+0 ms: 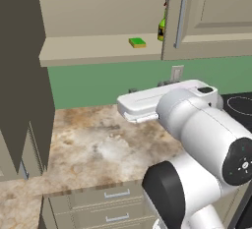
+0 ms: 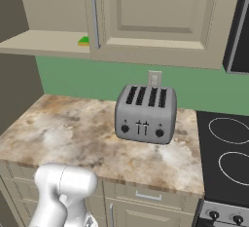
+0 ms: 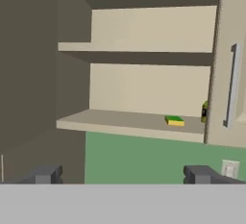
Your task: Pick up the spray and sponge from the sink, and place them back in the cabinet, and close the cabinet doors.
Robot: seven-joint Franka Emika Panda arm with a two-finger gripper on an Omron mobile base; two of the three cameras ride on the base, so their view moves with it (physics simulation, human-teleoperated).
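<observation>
1. Already the sponge (image 3: 175,120) lies flat on the lower shelf of the cabinet (image 3: 129,120), near its front edge, and the spray (image 1: 161,28) stands upright just beside it, half hidden behind a door; both look put away.
2. Meanwhile the gripper (image 3: 124,174) has its fingers spread wide with nothing between them, facing the open shelves from a little below.
3. One cabinet door (image 3: 233,64), on the right of the hand view, stands shut or nearly so, its silver handle (image 3: 231,86) vertical.
4. Judging by this, only closing the doors remains, which is probably why the hand is free.
5. Below, a toaster (image 2: 145,114) sits on the counter (image 2: 68,133), clear of the doors' swing.
</observation>
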